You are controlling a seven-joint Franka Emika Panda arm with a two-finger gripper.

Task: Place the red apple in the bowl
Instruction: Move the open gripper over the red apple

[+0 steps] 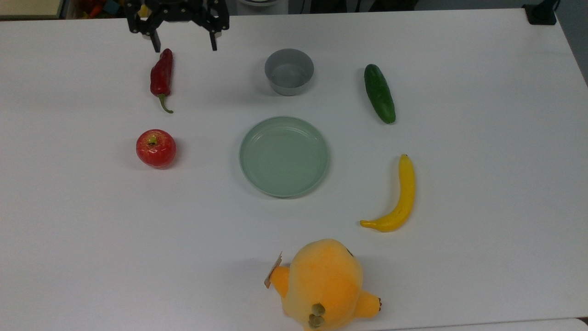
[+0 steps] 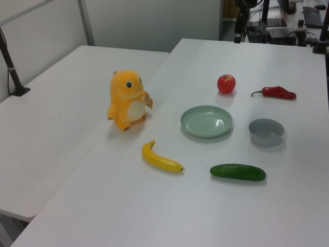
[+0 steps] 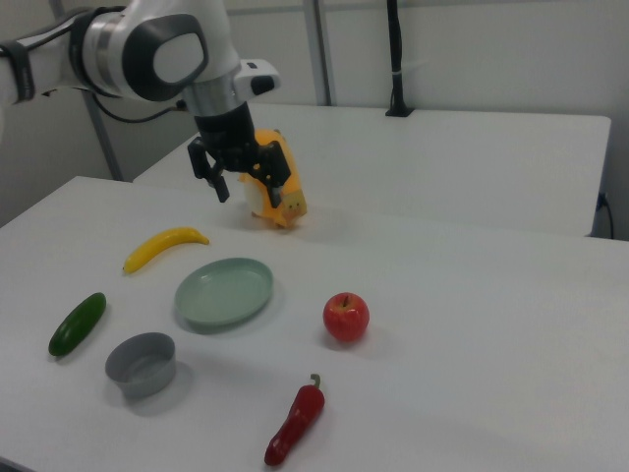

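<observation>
Sitting at the left of the top view, the red apple [image 1: 155, 148] rests on the white table [image 1: 482, 184], below the chili pepper [image 1: 161, 76]. Up high, the gripper [image 1: 183, 46] hangs with fingers spread, holding nothing. The bowl [image 1: 289, 71] sits top middle, above the green plate [image 1: 284, 156].

White table [image 1: 482, 161] bears red apple [image 1: 155, 148], bowl [image 1: 289, 71], plate [image 1: 284, 156], chili [image 1: 161, 77], cucumber [image 1: 379, 93], banana [image 1: 398, 197], plush toy [image 1: 324, 284].

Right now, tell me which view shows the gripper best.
The right view: the gripper hangs open above the table with the arm visible. The top view catches the gripper at its upper edge, near the chili pepper.
</observation>
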